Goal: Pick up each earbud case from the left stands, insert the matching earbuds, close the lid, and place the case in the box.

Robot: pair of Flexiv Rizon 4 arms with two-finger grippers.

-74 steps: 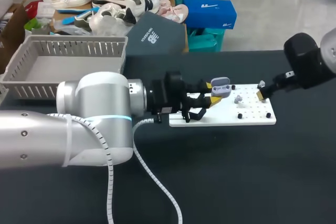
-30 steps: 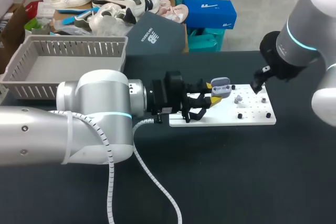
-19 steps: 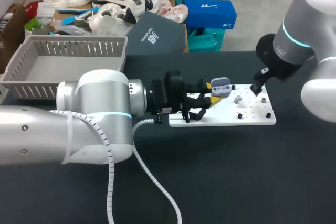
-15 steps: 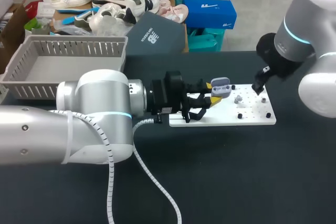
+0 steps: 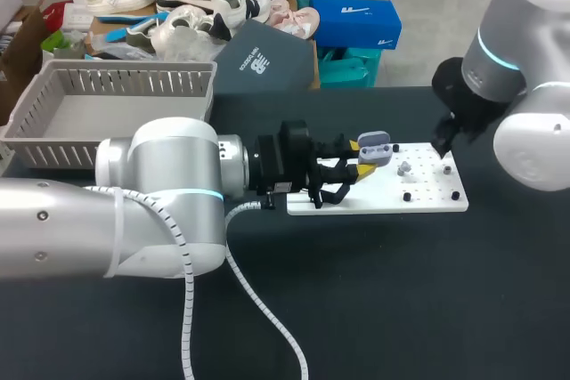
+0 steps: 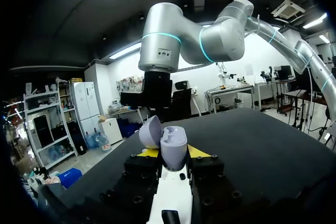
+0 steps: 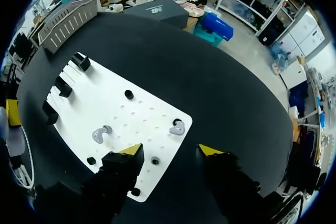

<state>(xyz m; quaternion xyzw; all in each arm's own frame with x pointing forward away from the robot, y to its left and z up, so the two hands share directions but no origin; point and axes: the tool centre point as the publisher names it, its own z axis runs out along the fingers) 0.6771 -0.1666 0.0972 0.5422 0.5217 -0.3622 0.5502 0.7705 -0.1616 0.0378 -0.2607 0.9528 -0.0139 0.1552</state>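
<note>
Earbud case (image 6: 173,145), pale lilac with its lid swung open, is held clamped between the yellow tips of the left pincer (image 5: 361,169), over the middle of the white board (image 5: 427,198). Whether an earbud already sits in it cannot be told.

Two grey earbuds are seen lying on the board. One (image 7: 177,127) lies near the board's right end, just ahead of the right pincer (image 7: 167,150), whose fingers are partly open and empty above that end. The other (image 7: 100,135) lies nearer the board's middle.

The pick is judged the risky part. The near earbud is small and rounded, so it could be nudged across the smooth board by whichever finger arrives first, or squeezed out from between the tips. A black peg (image 7: 155,160) stands on the board beside that earbud, between the open fingers, and a fingertip could be stopped by it if the descent is off-centre. Should the wrong earbud be taken, it may not seat in its socket, and the lid would be kept from closing.

Three black stands (image 7: 64,86) are ranged along the board's left end, near the held case. The grey slatted box (image 5: 125,84) is set well apart beyond the board's left end, at the far side of the black tabletop (image 5: 401,291).
</note>
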